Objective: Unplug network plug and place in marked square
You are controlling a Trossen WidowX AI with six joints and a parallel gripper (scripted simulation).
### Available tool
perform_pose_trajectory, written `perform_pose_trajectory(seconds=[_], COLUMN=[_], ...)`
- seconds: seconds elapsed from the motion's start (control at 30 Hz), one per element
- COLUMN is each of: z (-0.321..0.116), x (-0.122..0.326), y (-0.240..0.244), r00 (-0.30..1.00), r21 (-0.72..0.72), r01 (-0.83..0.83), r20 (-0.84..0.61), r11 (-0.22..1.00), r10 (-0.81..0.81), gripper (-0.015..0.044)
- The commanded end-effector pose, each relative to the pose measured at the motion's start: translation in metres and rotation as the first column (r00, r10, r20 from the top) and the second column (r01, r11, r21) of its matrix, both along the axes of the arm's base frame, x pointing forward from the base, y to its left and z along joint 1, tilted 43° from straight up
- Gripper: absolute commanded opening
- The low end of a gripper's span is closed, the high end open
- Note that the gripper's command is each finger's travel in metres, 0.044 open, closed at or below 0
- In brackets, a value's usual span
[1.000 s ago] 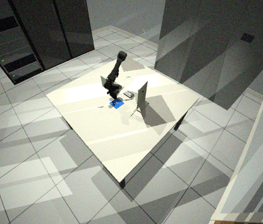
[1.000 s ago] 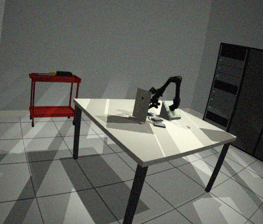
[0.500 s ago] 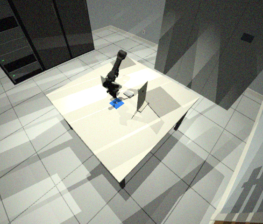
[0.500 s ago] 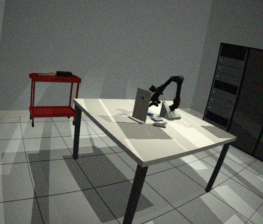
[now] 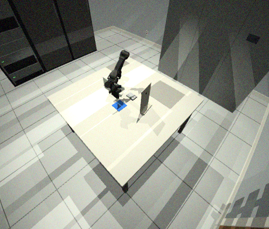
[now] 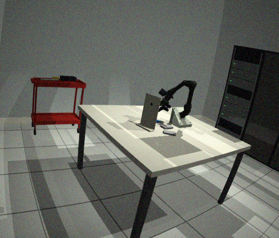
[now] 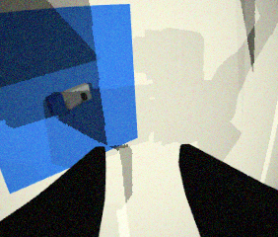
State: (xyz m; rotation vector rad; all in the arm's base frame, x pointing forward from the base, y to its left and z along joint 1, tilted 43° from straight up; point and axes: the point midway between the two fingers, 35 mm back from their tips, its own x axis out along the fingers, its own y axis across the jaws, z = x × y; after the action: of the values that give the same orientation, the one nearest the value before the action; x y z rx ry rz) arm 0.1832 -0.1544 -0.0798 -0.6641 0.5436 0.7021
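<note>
The plug (image 7: pixel 71 99) (image 5: pixel 119 106), pale with a dark blue end, lies on the table inside the blue marked square (image 7: pixel 116 30) (image 5: pixel 123 105). It is well inside the square's edges and partly in shadow. The upright panel (image 5: pixel 144 102) (image 6: pixel 148 115) stands apart from it, with a small dark socket opening (image 6: pixel 151 104) and no plug seen in it. My gripper (image 7: pixel 142 155) (image 5: pixel 117 96) (image 6: pixel 163 109) is open, with nothing between its fingers. It hangs above the table beside the square, and the plug lies clear of both fingertips.
A small flat grey box (image 5: pixel 131 96) (image 6: pixel 166 126) lies on the table between the arm's base and the panel. A second small box (image 6: pixel 169 132) lies beside it. The panel's foot (image 6: pixel 144 127) rests on the table. A red cart (image 6: pixel 57 119) stands away from the table.
</note>
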Motion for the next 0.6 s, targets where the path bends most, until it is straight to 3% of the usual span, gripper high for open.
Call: perform_pose_trajectory(seconds=[0.0, 0.57], z=[0.005, 0.021], x=[-0.001, -0.005], y=[-0.006, -0.015], r00=[1.0, 1.0], r21=[-0.01, 0.001], r01=[-0.003, 0.0], r20=[-0.001, 0.001], r11=[1.0, 1.0], r10=[0.003, 0.0], gripper=[0.0156, 0.0156])
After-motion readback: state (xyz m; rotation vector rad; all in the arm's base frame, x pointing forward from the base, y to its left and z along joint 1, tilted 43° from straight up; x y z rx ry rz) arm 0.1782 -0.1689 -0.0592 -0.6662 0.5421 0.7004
